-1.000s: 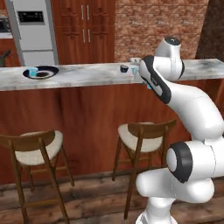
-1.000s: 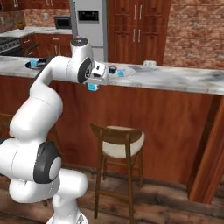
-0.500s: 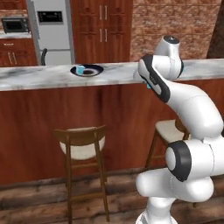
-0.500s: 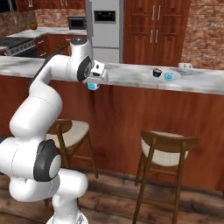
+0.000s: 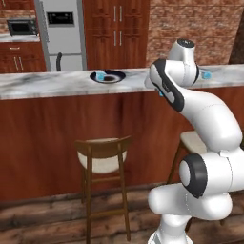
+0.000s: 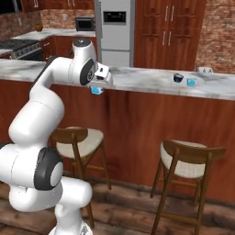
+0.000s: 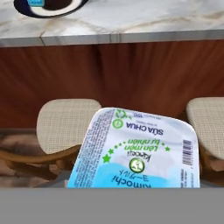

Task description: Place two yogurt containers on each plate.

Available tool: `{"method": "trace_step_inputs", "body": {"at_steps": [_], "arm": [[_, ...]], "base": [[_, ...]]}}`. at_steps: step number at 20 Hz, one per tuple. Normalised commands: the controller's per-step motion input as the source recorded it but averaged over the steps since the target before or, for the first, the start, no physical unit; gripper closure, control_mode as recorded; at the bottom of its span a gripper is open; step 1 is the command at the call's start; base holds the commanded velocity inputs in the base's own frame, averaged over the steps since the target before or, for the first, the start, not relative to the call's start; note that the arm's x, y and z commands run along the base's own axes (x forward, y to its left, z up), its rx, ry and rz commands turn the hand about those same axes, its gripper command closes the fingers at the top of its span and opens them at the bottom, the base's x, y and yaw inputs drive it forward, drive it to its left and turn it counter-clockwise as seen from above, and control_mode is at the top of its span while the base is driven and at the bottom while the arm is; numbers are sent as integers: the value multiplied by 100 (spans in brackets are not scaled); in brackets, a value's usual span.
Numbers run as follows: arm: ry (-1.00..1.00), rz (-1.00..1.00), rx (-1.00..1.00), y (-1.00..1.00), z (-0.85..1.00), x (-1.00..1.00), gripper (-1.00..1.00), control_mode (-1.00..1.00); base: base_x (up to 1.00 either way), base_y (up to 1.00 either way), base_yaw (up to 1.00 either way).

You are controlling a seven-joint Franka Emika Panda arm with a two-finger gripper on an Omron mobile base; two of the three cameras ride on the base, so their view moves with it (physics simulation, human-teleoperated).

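Here the gripper [image 6: 97,88] looks closed on a yogurt container [image 7: 138,151] — fingertips hidden — held off the counter [image 5: 47,85]; the dark plate [image 5: 107,76] carries another.

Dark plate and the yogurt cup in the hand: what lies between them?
In the left base view, bare marble counter runs from the dark plate towards the hand gripping the yogurt cup.
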Motion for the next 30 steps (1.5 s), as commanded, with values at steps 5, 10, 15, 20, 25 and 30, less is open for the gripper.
{"method": "trace_step_inputs", "body": {"at_steps": [5,10,15,20,25,30], "arm": [[0,0,0,0,0,0,100,100],[0,0,0,0,0,0,100,100],[0,0,0,0,0,0,100,100],[0,0,0,0,0,0,100,100],[0,0,0,0,0,0,100,100],[0,0,0,0,0,0,100,100]], "base": [[45,7,0],[35,36,0],[32,44,0],[51,33,0],[50,35,0],[54,27,0]]}}
